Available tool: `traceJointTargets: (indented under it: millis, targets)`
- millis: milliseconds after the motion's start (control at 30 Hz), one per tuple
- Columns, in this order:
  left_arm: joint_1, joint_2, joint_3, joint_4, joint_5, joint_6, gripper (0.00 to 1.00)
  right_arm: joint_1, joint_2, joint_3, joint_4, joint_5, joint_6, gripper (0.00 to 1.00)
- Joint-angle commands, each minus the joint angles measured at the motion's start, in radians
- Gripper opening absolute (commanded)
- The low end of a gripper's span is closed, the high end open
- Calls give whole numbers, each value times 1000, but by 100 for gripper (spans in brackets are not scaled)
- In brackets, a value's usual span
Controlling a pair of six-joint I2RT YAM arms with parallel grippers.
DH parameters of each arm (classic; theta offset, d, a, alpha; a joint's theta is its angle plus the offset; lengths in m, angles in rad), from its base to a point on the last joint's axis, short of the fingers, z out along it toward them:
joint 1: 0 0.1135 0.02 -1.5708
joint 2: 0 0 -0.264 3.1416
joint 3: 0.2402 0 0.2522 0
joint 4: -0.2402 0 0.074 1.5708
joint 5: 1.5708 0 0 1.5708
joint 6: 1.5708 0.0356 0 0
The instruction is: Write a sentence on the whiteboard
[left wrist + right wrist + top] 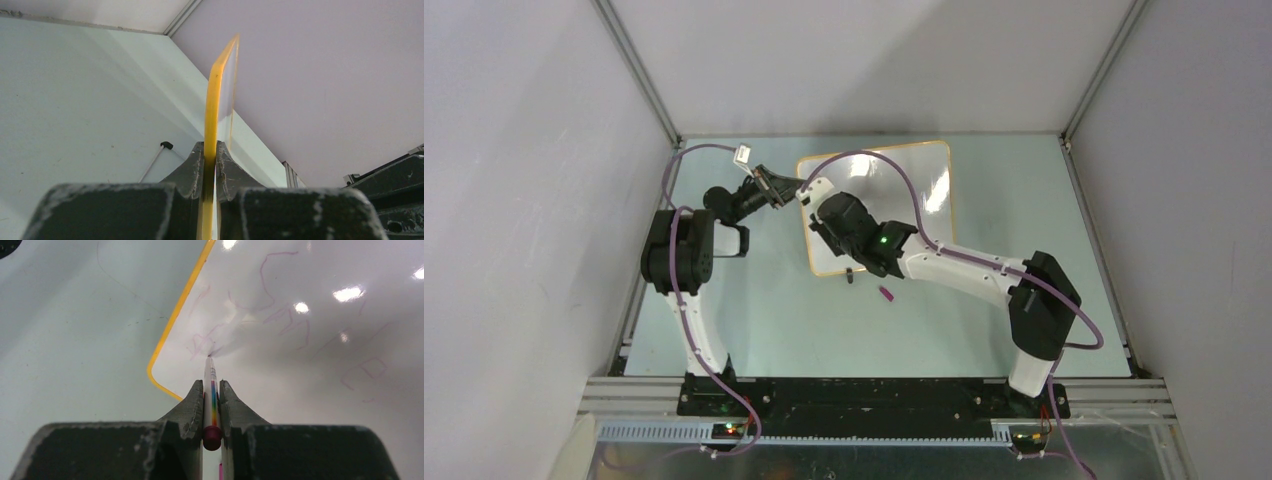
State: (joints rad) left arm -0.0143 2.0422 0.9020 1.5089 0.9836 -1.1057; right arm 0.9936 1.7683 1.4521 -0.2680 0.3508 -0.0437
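The board [924,175] sits at upper centre of the top view, with faint pink letters [285,320] across it. The left gripper [211,150] pinches its yellow edge, likely to steady it, while the right gripper [212,390] clamps a marker [210,371] with its tip touching the surface to write.

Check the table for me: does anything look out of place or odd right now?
A small purple piece, probably the marker cap, lies loose on the table just off the near edge of the whiteboard. The whiteboard sits skewed to the table's edges, its rim clamped by the left gripper. The writing looks faint.
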Motion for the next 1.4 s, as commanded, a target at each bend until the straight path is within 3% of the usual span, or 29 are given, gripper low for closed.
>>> traceJointTargets:
  millis: [0,733,1367]
  targets:
    - [-14,-5,-17,21,58,64,0,0,-17,-31,-6,33,15,0]
    - [-15,-5,-18,20,57,65,0,12,-158,-33,-11,-17,14,0]
    - [-15,-7,-20,20,55,67,0,-26,-27,74,-4,-7,-36,0]
